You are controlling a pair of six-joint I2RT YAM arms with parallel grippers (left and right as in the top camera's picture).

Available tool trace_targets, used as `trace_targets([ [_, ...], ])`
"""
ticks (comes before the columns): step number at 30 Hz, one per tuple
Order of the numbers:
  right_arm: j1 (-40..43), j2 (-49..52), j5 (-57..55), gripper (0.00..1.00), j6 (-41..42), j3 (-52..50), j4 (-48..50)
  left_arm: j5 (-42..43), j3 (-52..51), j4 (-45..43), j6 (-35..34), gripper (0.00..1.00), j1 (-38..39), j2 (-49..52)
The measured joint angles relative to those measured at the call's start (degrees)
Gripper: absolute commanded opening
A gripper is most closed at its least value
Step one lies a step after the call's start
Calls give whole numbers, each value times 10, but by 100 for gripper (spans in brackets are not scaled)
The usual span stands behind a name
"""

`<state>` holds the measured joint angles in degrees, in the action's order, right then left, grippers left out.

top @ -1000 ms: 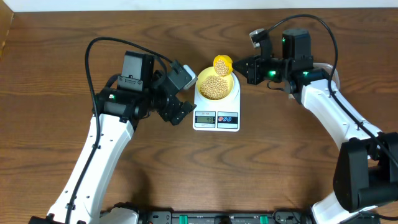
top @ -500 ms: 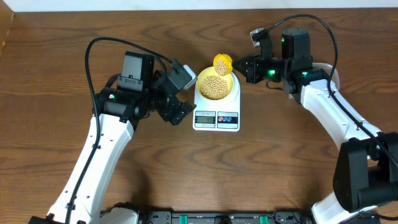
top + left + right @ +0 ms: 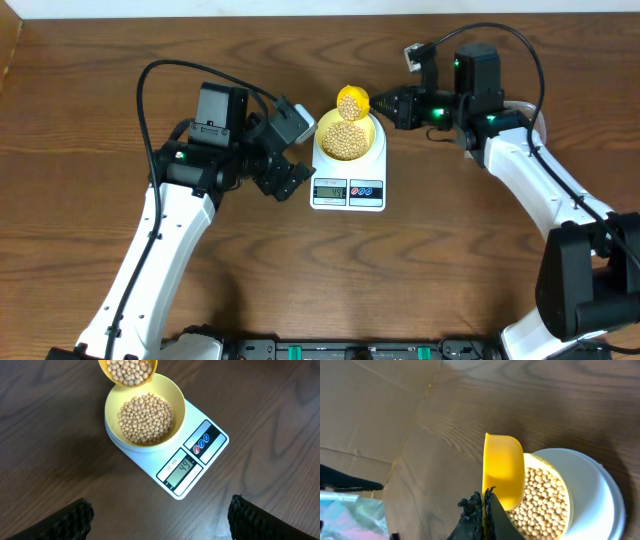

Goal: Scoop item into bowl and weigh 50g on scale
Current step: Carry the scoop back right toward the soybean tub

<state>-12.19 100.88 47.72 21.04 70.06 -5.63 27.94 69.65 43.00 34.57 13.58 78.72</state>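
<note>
The beans (image 3: 145, 419) lie heaped in the pale-yellow bowl (image 3: 174, 394), which sits on the white scale (image 3: 146, 458); its display (image 3: 181, 469) seems to read 49, so the weighing looks almost finished, with only a last trickle left. More beans sit in the yellow scoop (image 3: 502, 467), poised over the bowl's far rim, its handle clamped by the right gripper (image 3: 482, 510). The left gripper (image 3: 288, 178) hangs beside the scale, fingers spread, holding nothing.

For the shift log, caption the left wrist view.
A yellow scoop of soybeans hovers over the pale-yellow bowl on the white digital scale, display apparently reading 49.
</note>
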Motion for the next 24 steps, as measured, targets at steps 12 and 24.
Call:
trace_targets([
  [12,80,0,86,1,43,0,21,0,0,0,0,88,0,0],
  [24,152,0,136,1,60,0,6,0,0,0,0,88,0,0],
])
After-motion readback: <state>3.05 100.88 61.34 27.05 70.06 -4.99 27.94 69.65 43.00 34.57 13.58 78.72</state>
